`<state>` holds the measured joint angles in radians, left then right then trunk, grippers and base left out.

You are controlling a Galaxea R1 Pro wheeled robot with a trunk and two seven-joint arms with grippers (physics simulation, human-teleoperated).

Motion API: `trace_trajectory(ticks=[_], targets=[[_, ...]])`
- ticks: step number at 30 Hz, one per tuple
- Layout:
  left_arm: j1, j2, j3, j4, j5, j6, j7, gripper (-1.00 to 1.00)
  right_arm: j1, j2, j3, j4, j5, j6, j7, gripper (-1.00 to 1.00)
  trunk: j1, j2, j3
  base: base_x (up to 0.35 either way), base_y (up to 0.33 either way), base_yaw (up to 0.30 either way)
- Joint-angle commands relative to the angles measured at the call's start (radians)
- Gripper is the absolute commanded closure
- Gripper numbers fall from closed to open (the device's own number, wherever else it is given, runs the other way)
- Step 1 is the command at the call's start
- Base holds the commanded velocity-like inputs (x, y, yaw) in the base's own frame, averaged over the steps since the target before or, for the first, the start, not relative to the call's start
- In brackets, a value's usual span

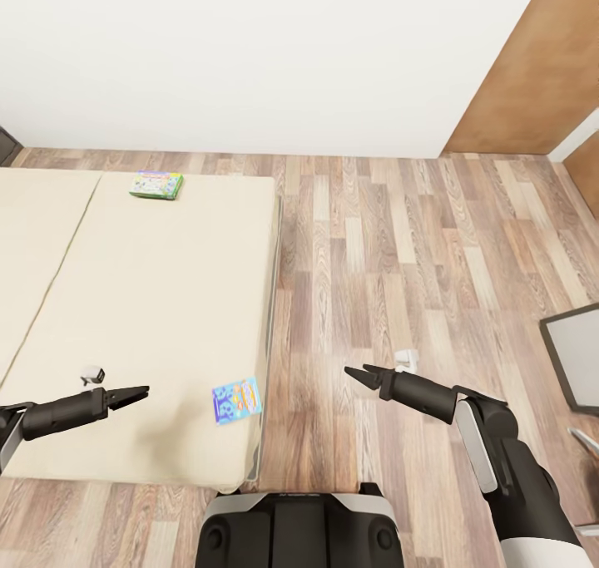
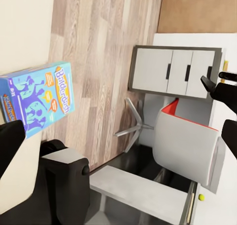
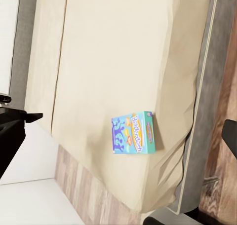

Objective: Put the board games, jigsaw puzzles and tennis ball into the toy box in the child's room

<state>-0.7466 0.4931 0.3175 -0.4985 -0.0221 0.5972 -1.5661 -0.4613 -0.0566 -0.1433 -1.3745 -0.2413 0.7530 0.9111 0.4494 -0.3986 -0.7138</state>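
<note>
Two board games lie on the beige bed [image 1: 150,302]. The blue one [image 1: 237,399] [image 2: 37,96] [image 3: 133,132] rests flat near the mattress's front right corner. The green-edged one [image 1: 155,185] sits at the far edge by the wall. My left gripper [image 1: 140,395] hovers open over the mattress, left of the blue game and apart from it. My right gripper [image 1: 356,374] hangs open over the plank floor, right of the bed. A small yellow-green ball [image 2: 201,197] rests on a pale surface in the left wrist view. The toy box and jigsaw puzzles are out of view.
A grey swivel chair [image 2: 185,143] with a star base stands by a dark grey cabinet with light doors [image 2: 173,69]. Its edge shows at the head view's right [image 1: 574,360]. Wood floor [image 1: 399,244] stretches between the bed and a brown door [image 1: 532,69].
</note>
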Motion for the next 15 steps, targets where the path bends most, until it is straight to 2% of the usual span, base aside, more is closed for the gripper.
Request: trace_trajectory(ticks=[1,10,15], targets=[[0.0,0.0,0.001,0.0,-0.002,0.01,-0.005,-1.0,0.0,0.0,-0.001,0.0,-0.003,0.005,0.002,-1.0,0.001,-0.001,0.001,0.0,0.0,0.0],[0.0,-0.003,0.002,0.0,-0.002,0.011,-0.005,-1.0,0.0,0.0,-0.001,-0.001,-0.008,0.005,0.005,-1.0,0.001,-0.001,0.015,-0.005,0.0,0.0],[0.0,-0.004,0.0,0.0,-0.002,0.012,-0.005,-1.0,0.0,-0.002,-0.004,-0.001,-0.014,0.005,0.01,-1.0,0.001,-0.001,0.023,-0.155,0.0,0.0]])
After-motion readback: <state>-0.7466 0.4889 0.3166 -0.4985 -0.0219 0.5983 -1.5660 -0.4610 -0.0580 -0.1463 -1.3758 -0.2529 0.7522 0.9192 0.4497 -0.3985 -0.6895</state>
